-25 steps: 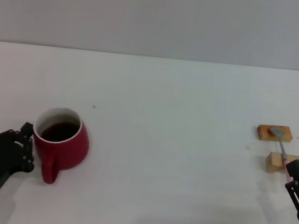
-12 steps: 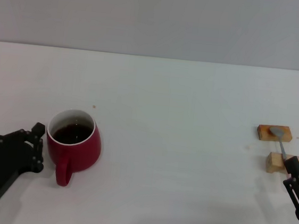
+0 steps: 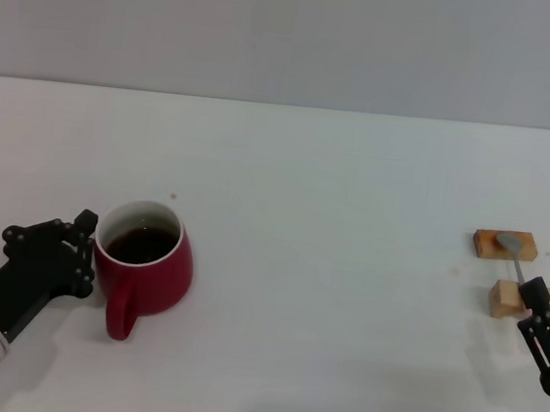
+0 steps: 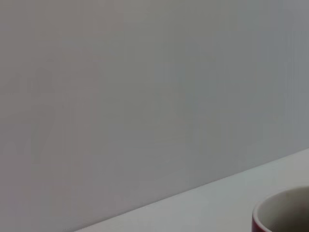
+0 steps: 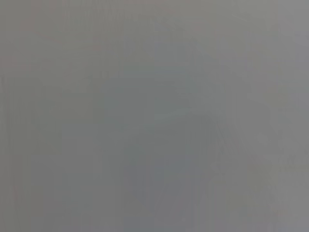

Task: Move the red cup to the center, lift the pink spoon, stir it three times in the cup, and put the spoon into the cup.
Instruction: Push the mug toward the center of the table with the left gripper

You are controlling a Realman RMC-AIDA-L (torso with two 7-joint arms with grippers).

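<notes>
Cup position: the red cup (image 3: 145, 261) sits at 8 o'clock on the table (image 3: 324, 300), its handle toward 6, the left gripper (image 3: 71, 252) touching its 9 o'clock wall; the gripper is not holding the cup; whether it is open or shut cannot be told. Centre lies toward 3 o'clock. The pink-handled spoon (image 3: 516, 257) rests across two wooden blocks (image 3: 505, 246) at 3 o'clock, long axis 12-to-6, beside the right gripper (image 3: 538, 310).

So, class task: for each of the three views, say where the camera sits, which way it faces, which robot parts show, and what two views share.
Head view: from the robot's head, forward and down at the table; shows the left gripper against the red cup, the right gripper by the pink-handled spoon on the wooden blocks.
Left wrist view: on the left arm, facing the wall; no robot parts.
Right wrist view: plain grey only.
Shared: the red cup's rim.
</notes>
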